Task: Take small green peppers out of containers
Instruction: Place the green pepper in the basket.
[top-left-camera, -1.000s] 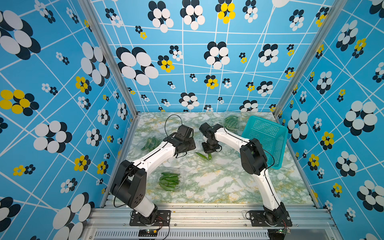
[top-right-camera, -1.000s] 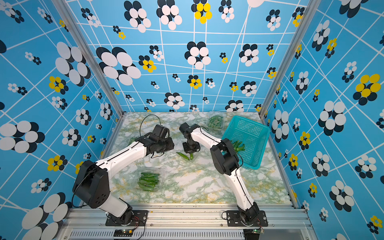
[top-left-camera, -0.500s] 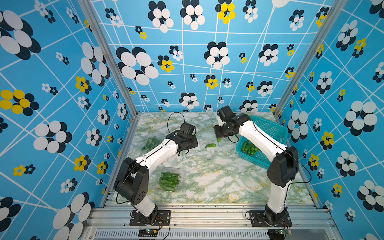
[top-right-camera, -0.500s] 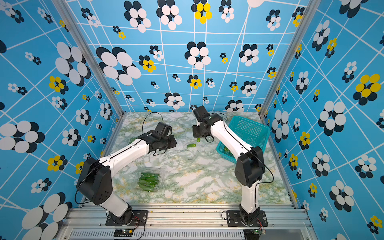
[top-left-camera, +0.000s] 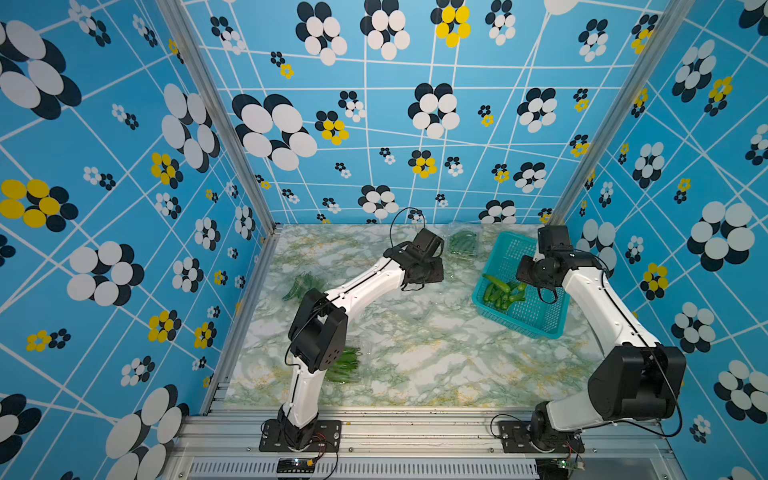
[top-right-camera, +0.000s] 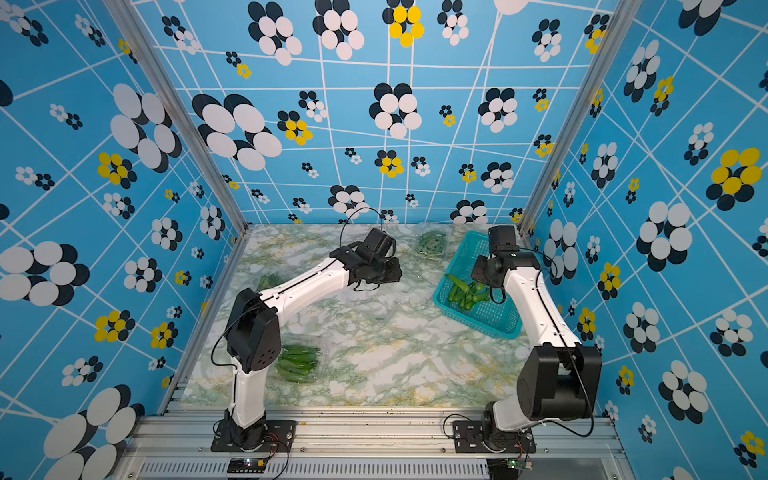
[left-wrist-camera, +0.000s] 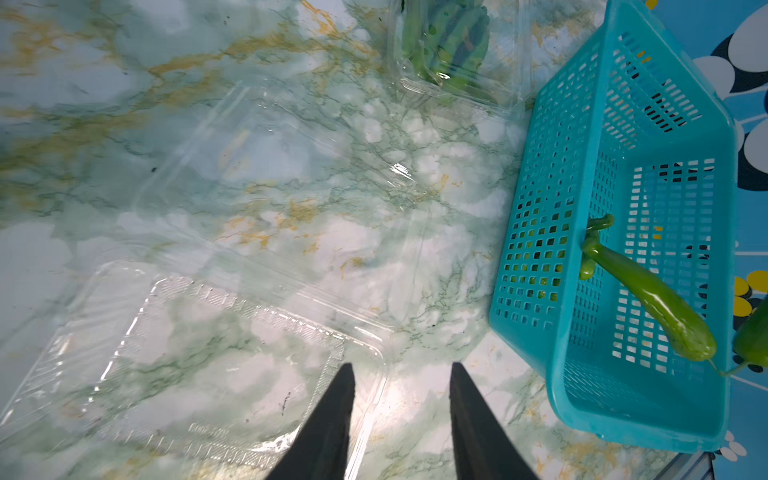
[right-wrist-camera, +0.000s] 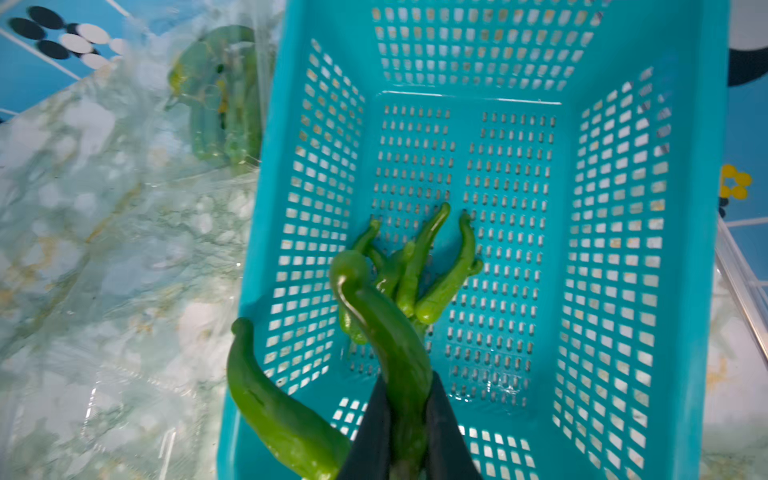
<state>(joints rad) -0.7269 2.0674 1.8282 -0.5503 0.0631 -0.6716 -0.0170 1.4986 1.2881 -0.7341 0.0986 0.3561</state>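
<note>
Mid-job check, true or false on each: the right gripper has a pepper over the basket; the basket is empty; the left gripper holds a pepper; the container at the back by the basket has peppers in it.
1. The right gripper is clamped on a green pepper above the teal basket. True.
2. The basket is empty. False: several loose peppers lie on its floor.
3. The left gripper holds a pepper. False: its jaws stand apart with no pepper between them, over an empty clear container.
4. The far container beside the basket has peppers in it. True.
</note>
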